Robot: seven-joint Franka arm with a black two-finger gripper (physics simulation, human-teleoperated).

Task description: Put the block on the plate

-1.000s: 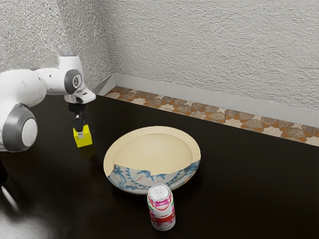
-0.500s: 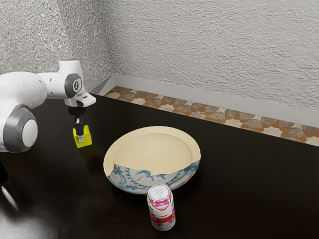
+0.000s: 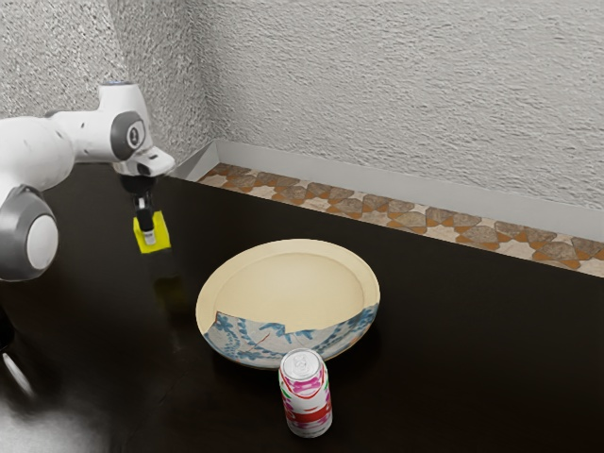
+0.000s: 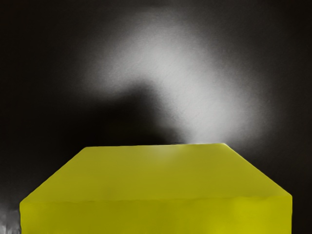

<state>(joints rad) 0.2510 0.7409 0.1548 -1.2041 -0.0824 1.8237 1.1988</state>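
Observation:
In the exterior view my gripper (image 3: 147, 236) is shut on the yellow block (image 3: 159, 233), holding it in the air above the black table. A faint yellow reflection lies on the tabletop below. The cream plate (image 3: 288, 283), with a blue-patterned white part, stands on the table toward the exterior view's right of the block, apart from it. In the wrist view the block (image 4: 156, 170) looms large along the lower edge, under my hand.
A white and red drink can (image 3: 307, 401) stands upright close to the plate's near rim. The dark table (image 3: 491, 349) extends toward the exterior view's right. A textured wall (image 3: 406, 104) rises behind it.
My hand has risen with the block in it, moving slightly toward the exterior view's left. The block's reflection now lies well apart from it. Plate and can are unmoved.

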